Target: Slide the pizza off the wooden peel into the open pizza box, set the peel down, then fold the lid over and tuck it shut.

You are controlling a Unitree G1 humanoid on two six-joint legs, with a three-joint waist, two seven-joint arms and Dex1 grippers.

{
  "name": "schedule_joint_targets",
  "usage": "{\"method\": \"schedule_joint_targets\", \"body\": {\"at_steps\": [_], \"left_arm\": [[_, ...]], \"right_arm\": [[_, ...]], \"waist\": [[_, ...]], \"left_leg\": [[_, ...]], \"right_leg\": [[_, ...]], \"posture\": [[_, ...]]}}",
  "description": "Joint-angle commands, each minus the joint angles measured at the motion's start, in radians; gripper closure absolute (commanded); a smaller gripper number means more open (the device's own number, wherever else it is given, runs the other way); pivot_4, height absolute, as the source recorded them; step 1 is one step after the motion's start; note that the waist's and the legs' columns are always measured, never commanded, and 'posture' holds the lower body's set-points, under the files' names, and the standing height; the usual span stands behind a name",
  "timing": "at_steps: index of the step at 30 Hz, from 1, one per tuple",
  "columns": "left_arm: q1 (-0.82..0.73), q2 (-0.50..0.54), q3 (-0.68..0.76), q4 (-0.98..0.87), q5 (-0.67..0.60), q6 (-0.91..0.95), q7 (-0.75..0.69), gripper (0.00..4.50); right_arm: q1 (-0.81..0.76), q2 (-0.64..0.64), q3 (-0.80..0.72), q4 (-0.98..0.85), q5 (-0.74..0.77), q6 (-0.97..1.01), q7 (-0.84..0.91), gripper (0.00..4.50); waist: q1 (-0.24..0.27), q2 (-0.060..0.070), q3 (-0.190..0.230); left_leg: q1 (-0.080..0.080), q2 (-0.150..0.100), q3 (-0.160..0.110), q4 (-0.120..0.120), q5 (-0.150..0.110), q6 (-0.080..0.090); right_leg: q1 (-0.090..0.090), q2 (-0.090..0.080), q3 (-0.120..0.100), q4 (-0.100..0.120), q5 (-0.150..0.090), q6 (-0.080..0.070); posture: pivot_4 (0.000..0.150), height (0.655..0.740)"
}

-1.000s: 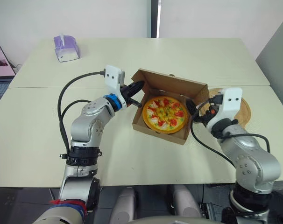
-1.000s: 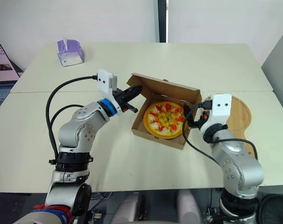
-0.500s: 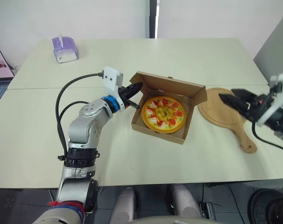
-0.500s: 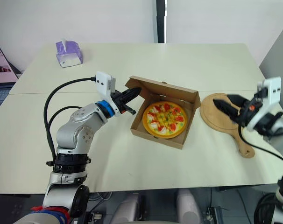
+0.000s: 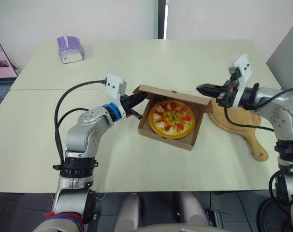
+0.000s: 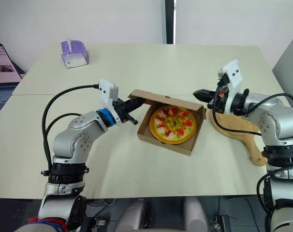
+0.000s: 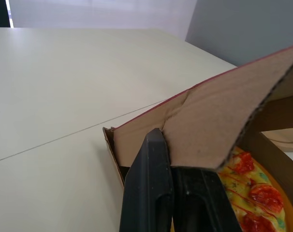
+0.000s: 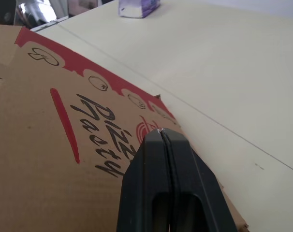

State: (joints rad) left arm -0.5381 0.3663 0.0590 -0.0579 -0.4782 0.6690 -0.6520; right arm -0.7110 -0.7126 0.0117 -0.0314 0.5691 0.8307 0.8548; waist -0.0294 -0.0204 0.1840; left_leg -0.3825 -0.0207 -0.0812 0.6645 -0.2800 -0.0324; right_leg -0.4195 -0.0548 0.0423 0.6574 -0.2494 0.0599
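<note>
Cardboard was what I had to think about. Nearest me, the pizza box (image 5: 166,139) sat on the pale table (image 5: 137,164), with the pizza (image 5: 171,117) already lying flat inside it, so only the closing was left.

Just left of the box, the left gripper (image 5: 137,101) was clamped on the side flap (image 7: 209,121). In the left wrist view the sheet ran between the two black fingers.

Behind the pizza, the lid (image 8: 40,145) leaned forward over the tray, partly folded, its printed face turned up and away from me. At the lid's far right edge, the right gripper (image 5: 200,88) had its fingers pressed together with nothing between them. It pointed left across that printed face, and I could not tell whether it touched the board.

I judged the corrugated board light and stiff across its panels but weak at the creases. A hard pinch would crush the flap, so a hold close to the fold line seemed safest. The lid looked better pushed flat-on near its free edge than pinched. An empty-walled box this light would probably skid on the smooth table unless it was braced.

Right of the box lay the wooden peel (image 5: 243,128), flat on the table. Far off to the left stood a purple tissue box (image 5: 69,49).
</note>
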Motion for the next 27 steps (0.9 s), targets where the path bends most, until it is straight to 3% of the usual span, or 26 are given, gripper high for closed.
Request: {"method": "schedule_joint_targets", "body": {"at_steps": [1,4,7,10,13,19,23,27], "left_arm": [[0.002,0.065,0.013,-0.051,-0.052,0.057,-0.069,3.91],[0.013,0.158,0.021,-0.059,-0.075,0.066,-0.165,2.96],[0.044,0.328,0.039,-0.05,-0.128,0.104,-0.357,1.94],[0.058,0.444,0.048,-0.008,-0.118,0.065,-0.458,1.01],[0.019,0.486,0.051,0.066,-0.068,-0.008,-0.466,1.01],[-0.189,0.418,0.077,0.167,-0.1,0.002,-0.419,1.01],[-0.266,0.356,0.007,0.181,-0.047,-0.066,-0.447,1.01],[-0.272,0.318,-0.097,0.16,0.006,-0.124,-0.513,2.21]], "right_arm": [[-0.025,-0.02,-0.001,-0.01,-0.012,-0.024,0.048,4.5],[-0.015,-0.025,0.007,-0.025,-0.018,-0.026,0.068,4.5],[-0.001,-0.035,0.016,-0.045,-0.03,-0.03,0.088,4.5],[0.004,-0.04,0.017,-0.052,-0.041,-0.033,0.101,4.5],[0.013,-0.047,0.024,-0.063,-0.048,-0.04,0.117,4.5],[0.042,-0.067,0.053,-0.11,-0.06,-0.046,0.156,4.5],[0.092,-0.097,0.097,-0.161,-0.113,-0.1,0.182,4.5],[0.132,-0.091,0.111,-0.206,-0.14,-0.14,0.169,4.5]], "waist": [[0.0,0.0,0.0],[-0.003,0.0,0.0],[-0.007,0.0,0.0],[-0.005,0.001,0.0],[-0.001,0.0,0.001],[0.008,-0.002,0.002],[0.002,-0.002,0.002],[-0.002,-0.002,0.002]], "left_leg": [[0.0,0.0,0.0,0.0,0.0,0.0],[0.0,0.0,0.0,0.0,0.0,0.0],[0.0,0.001,0.0,0.0,0.0,0.0],[0.0,0.001,0.001,-0.001,0.0,0.0],[0.0,0.001,0.001,-0.001,0.0,0.0],[-0.002,0.0,-0.001,0.001,0.0,0.0],[-0.001,0.0,0.0,0.001,0.0,0.0],[-0.001,0.0,0.001,0.0,0.0,0.0]], "right_leg": [[0.0,0.0,0.0,0.0,0.0,0.0],[-0.001,0.0,0.0,0.001,0.0,0.0],[-0.001,0.001,0.0,0.001,0.0,0.0],[-0.001,0.001,0.0,0.001,0.0,0.0],[-0.001,0.0,0.0,0.0,0.0,0.0],[-0.001,0.0,-0.002,0.0,0.0,0.0],[-0.001,0.0,-0.002,0.001,0.0,0.0],[-0.002,0.0,-0.001,0.001,0.0,0.0]], "posture": [[0.15,0.74],[0.15,0.74],[0.15,0.74],[0.15,0.74],[0.15,0.74],[0.15,0.74],[0.15,0.74],[0.15,0.74]]}}
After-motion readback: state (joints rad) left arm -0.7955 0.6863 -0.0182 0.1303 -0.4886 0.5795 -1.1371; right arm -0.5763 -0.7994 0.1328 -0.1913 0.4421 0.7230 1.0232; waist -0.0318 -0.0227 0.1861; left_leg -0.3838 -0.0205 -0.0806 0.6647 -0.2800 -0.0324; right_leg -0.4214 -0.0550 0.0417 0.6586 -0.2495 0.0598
